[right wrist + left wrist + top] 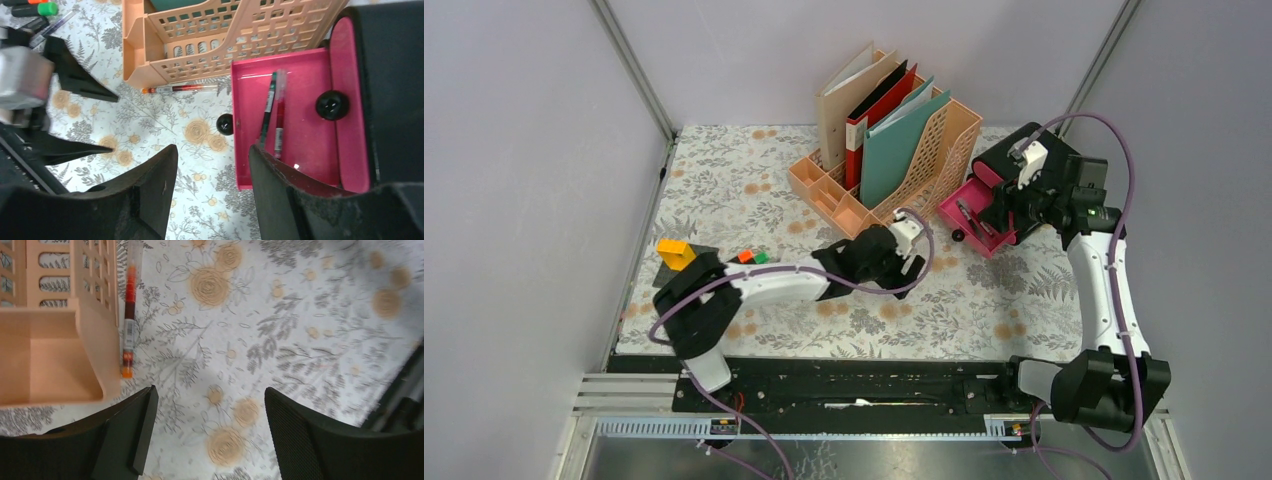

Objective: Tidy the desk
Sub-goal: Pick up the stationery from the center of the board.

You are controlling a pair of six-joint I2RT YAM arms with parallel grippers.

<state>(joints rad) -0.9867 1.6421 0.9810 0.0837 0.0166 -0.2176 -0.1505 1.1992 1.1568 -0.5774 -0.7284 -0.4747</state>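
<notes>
our left claw (210, 440) hangs low over the desk (300, 315), jaws spread wide with nothing between them but flowery cloth. right next to its left finger (125, 435) is the corner of the peach file rack (55, 355). an orange-red pen (129, 320) lies on the cloth, tucked along the rack's outer wall.

our right claw (212, 195) is over by the pink drawer (300, 150), which sticks out of a black box (395, 90). its jaws are parted and they've got hold of nothing. one finger (290, 200) overlaps the drawer's near edge in the wrist view, and we honestly can't tell if it's touching. inside the drawer a dark green pen (268, 107) and a red pen (280, 115) lie side by side. there's a round black knob (225, 124) on the drawer's front.

from the top camera, the desk fills the whole floor between the grey walls. the rack sits at the back middle with folders (894, 120) standing upright in it, and the black box is just to its right. over on the left side, near the left arm's elbow, there's a yellow-orange block (676, 252) and a couple of markers with orange and green caps (752, 257).
</notes>
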